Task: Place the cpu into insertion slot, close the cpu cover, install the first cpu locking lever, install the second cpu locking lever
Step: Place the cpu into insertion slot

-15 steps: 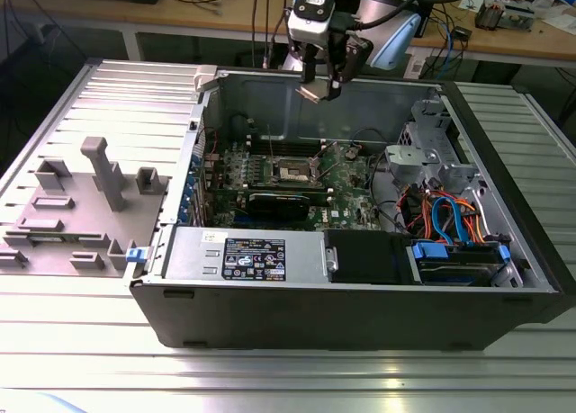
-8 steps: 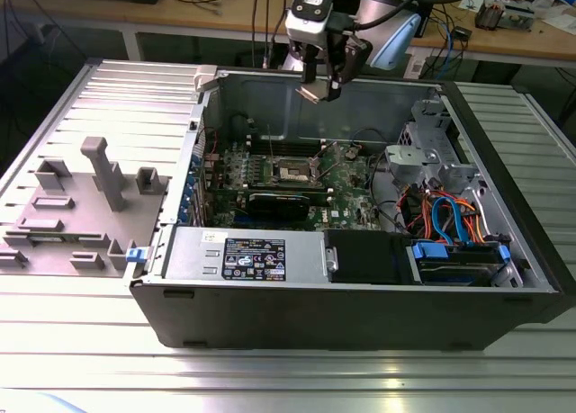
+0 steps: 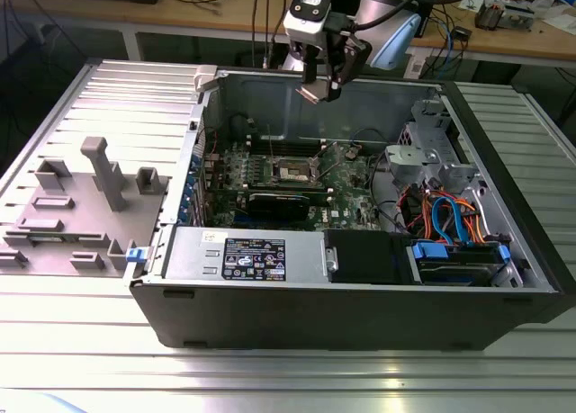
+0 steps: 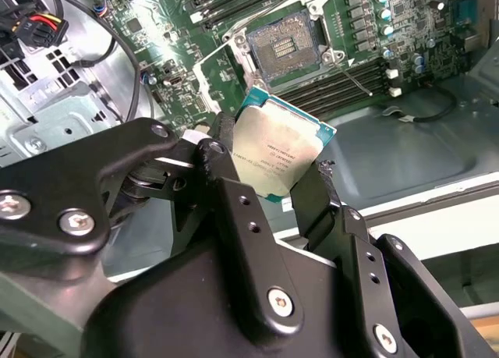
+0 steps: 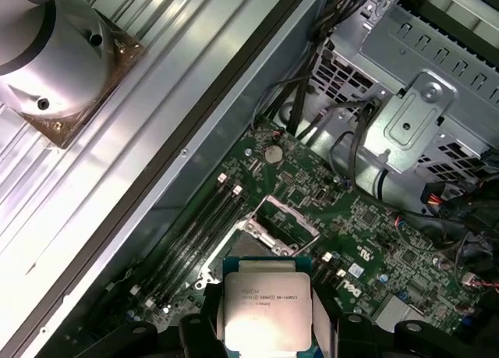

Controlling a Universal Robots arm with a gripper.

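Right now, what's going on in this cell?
The arm's tool is gripping the cpu by its edges and holding it in the air above the open computer case. It hangs over the motherboard, short of the insertion slot. The slot looks empty, so the chip is not yet seated.
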